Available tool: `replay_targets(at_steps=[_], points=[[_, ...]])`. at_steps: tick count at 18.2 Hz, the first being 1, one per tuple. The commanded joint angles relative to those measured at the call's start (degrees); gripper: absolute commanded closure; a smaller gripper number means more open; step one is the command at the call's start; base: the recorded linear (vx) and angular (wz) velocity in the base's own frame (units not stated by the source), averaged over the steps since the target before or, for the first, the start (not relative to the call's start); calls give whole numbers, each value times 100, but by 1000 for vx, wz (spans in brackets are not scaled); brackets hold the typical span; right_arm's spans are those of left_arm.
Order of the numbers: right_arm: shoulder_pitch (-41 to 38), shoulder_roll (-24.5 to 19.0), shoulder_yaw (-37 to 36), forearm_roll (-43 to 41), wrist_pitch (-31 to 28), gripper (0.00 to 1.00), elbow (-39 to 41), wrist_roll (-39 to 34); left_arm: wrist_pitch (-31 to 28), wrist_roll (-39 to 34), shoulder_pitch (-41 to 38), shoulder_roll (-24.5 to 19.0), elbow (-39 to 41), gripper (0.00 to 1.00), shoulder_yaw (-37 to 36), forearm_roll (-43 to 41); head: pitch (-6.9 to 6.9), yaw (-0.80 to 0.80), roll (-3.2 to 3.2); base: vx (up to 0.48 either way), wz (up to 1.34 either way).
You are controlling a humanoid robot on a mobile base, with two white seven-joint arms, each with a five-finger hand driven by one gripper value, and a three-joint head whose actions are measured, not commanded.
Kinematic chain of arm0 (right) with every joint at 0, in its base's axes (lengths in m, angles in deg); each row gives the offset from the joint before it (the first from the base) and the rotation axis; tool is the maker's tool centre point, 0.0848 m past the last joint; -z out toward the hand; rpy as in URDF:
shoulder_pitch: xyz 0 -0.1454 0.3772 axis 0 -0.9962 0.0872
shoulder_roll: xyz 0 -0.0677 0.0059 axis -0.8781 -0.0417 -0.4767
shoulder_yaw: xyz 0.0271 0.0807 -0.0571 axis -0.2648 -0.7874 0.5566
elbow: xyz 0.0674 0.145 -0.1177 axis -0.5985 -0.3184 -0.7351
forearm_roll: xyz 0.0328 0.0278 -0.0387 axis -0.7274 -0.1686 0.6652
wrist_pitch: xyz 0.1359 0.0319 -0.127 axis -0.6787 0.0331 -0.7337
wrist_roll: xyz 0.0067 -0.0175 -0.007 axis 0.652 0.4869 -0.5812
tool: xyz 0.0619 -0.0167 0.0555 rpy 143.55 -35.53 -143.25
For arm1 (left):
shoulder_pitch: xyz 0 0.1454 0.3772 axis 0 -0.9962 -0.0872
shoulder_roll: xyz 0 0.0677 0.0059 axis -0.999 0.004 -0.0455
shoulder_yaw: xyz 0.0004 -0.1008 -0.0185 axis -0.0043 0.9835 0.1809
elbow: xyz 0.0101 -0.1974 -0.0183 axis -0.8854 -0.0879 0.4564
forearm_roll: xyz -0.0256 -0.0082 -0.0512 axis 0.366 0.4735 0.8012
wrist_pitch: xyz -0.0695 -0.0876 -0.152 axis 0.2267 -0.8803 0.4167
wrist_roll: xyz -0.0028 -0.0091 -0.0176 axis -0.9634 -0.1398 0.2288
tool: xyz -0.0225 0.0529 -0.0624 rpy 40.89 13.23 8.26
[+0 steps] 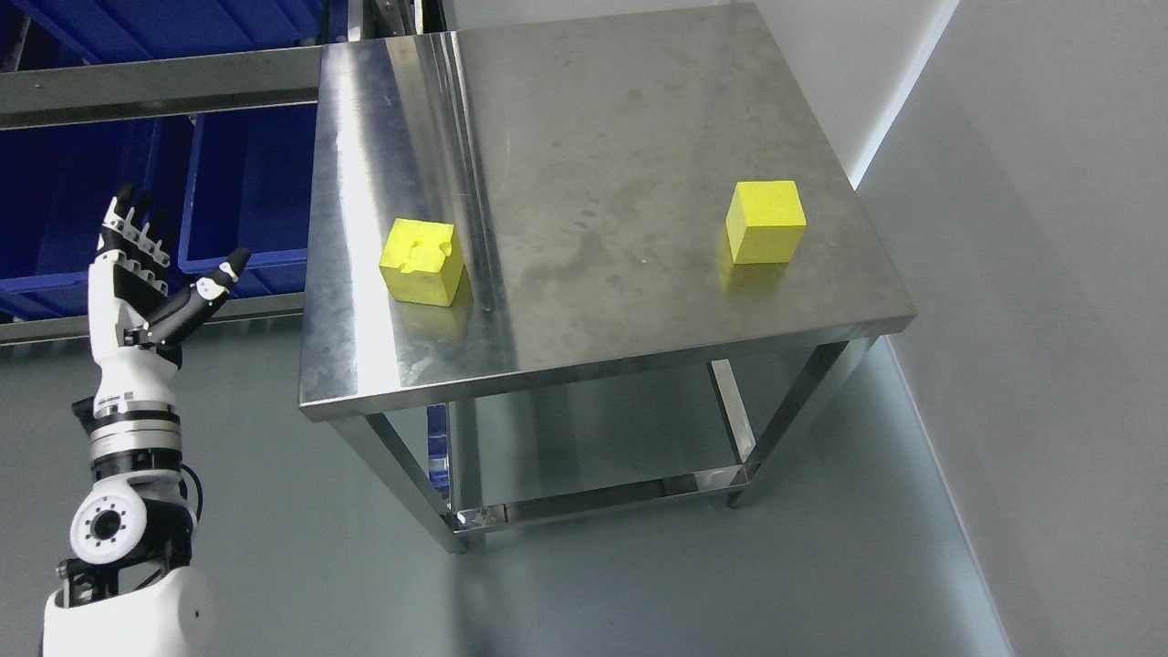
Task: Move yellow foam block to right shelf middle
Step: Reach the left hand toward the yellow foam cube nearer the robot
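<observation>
Off to the hand's right: the dented yellow foam block (pixel 422 261) sits on the steel surface (pixel 584 301), close to the surface's left edge and about level with the hand in the head view.
Hand state: your left hand (pixel 146 274) is raised beside the surface, off its left edge, fingers spread, thumb angled toward the block, holding nothing.
Gap: hand and block are apart; the surface's left edge lies between them.
Second block: another yellow foam block (pixel 766 221), clean-faced, rests farther right, well apart from the first.
Nearer arm: the left one, in my judgement; you have no right arm in view.
Long axis: none to speak of; both blocks look roughly cubic, so approach angle should matter little.
Which block: the task does not say; the dented one is your closer reach.
Behind the hand: blue bins (pixel 246 192) on a rack.
Right shelf: not identifiable here.
Writing: no brand, label or readable text on anything.
</observation>
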Motion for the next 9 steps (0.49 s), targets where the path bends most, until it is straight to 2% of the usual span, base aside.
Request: replay_targets(at_steps=[1,5,9], points=[[9,100,0,0,-3,0,100,-4,2,0,-60,-94,36,0,8,3,0,0,0,0,0],[9,100,0,0,-3,0,100,-4,46,26,-60,-225,36,0,8,3,0,0,0,0,0],[9,100,0,0,-3,0,100,-4,661,1095,-94,-498,27,0,87,-6,0,0,0,0,0]])
